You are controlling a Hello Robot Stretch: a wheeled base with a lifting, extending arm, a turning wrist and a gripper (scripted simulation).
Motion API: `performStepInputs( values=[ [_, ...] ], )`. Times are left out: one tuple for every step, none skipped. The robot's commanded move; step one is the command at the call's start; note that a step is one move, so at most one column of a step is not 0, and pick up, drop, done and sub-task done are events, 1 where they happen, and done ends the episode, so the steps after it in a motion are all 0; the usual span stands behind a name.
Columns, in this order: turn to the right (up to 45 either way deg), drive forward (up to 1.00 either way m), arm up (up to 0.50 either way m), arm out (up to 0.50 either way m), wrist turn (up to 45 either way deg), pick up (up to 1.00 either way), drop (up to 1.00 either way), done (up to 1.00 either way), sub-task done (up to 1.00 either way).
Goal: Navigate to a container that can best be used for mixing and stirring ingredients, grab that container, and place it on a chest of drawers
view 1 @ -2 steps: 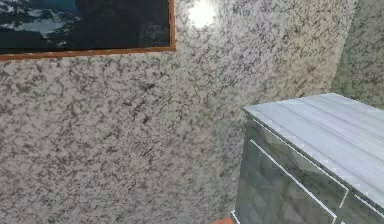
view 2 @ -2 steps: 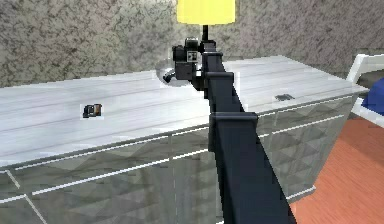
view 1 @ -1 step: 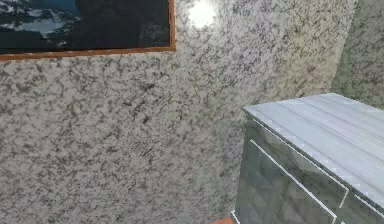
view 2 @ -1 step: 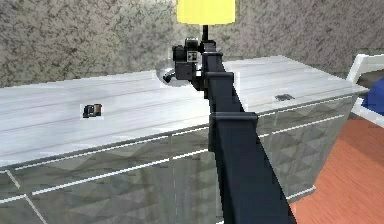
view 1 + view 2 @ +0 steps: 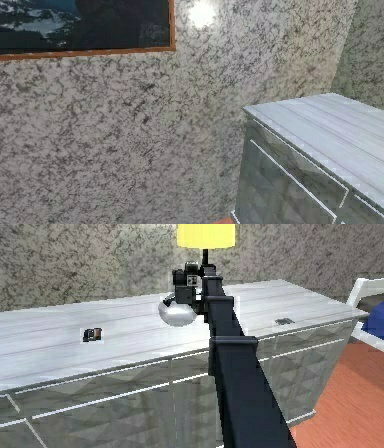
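A rounded grey bowl-like thing (image 5: 176, 312) is at the far end of my arm, over the pale grey top of a wide chest of drawers (image 5: 120, 332). My gripper (image 5: 184, 286) is just above the bowl, with one white marker square beside it. Whether the bowl rests on the top or hangs from the gripper cannot be told, so I cannot tell whether the gripper holds anything. One end of the chest of drawers (image 5: 320, 130) also stands at the forward view's right.
A lamp with a yellow shade (image 5: 207, 235) stands on the chest behind the gripper. A small dark object (image 5: 93, 335) and a flat dark one (image 5: 285, 321) lie on its top. A white chair (image 5: 366, 296) is at the right. A framed picture (image 5: 85, 25) hangs on the speckled wall.
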Motion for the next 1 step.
performStepInputs(
  values=[
    [0.0,0.0,0.0,-0.1,0.0,0.0,0.0,0.0,0.0]
  ],
)
